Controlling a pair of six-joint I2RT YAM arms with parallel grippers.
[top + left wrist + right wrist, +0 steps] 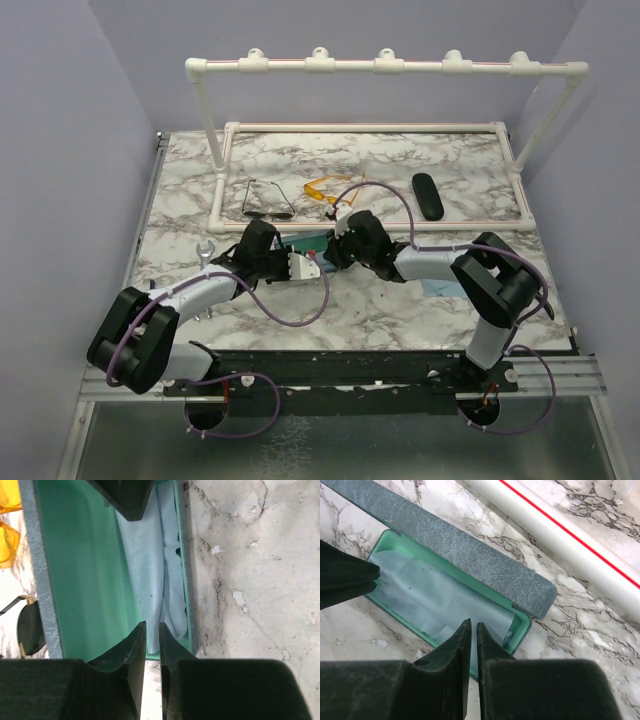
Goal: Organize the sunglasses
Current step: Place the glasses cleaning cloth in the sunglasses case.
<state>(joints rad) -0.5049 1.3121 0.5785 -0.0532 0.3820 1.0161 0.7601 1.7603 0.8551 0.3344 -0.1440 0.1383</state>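
Left gripper (152,630): fingers drawn almost together, just a sliver between them, nothing clamped that I can see. It hovers over one short end of the open grey-blue case (470,565). The right gripper (471,627) looks the same, fingers a hair apart and empty, poised at the case's other short end. The two grippers face each other across the green interior, where a pale cloth (435,600) lies flat. Just past the case lid lies the yellow-orange pair (325,190), with the dark wire-frame pair (268,200) beside it, beyond the left gripper. Both rest on the marble table (450,160), outside the case. Further right of the right gripper lies a black oval case (428,195).
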